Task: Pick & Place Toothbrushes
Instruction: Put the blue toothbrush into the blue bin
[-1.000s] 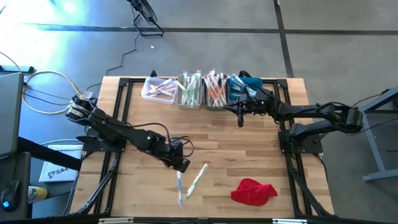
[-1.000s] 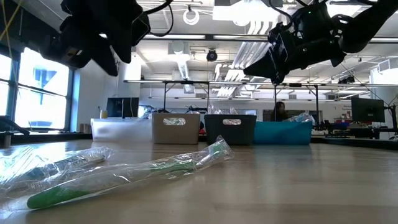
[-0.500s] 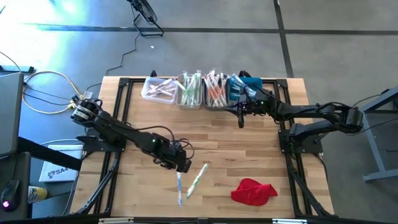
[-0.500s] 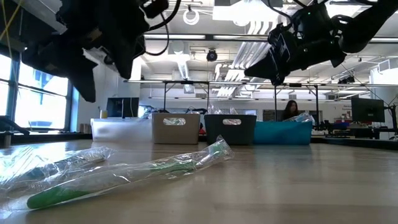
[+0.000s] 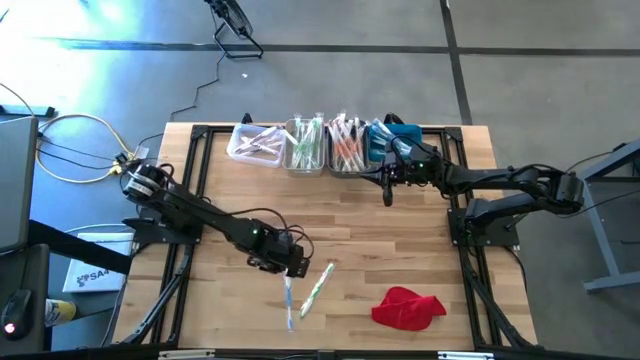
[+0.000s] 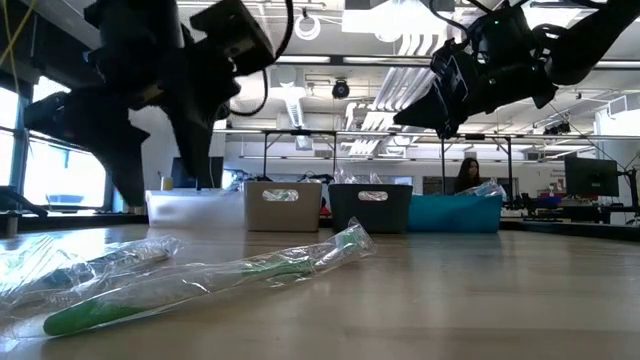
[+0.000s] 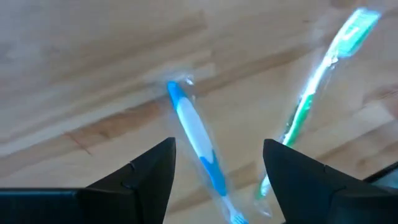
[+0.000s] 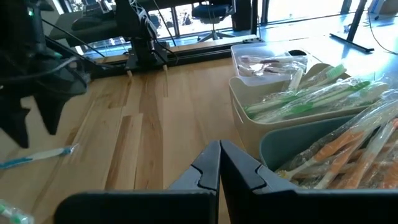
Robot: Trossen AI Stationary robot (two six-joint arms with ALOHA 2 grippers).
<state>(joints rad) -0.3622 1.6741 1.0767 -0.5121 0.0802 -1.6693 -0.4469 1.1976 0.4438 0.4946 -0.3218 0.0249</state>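
Toothbrushes [image 5: 318,143] filling four bins [image 5: 256,145]; left tool [image 5: 291,268] spread empty, right tool [image 5: 387,186] closed empty.

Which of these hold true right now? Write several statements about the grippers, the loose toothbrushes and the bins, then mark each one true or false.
1. The left gripper is open above the blue toothbrush. True.
2. The right gripper holds a toothbrush. False: its fingers are shut on nothing, near the bins.
3. Two wrapped toothbrushes lie loose on the table, the blue one and a green toothbrush. True.
4. The red cloth covers the green toothbrush. False: it lies apart from it, off toward the right arm's side.
5. The orange toothbrushes sit in the white bin. False: they fill the grey bin.
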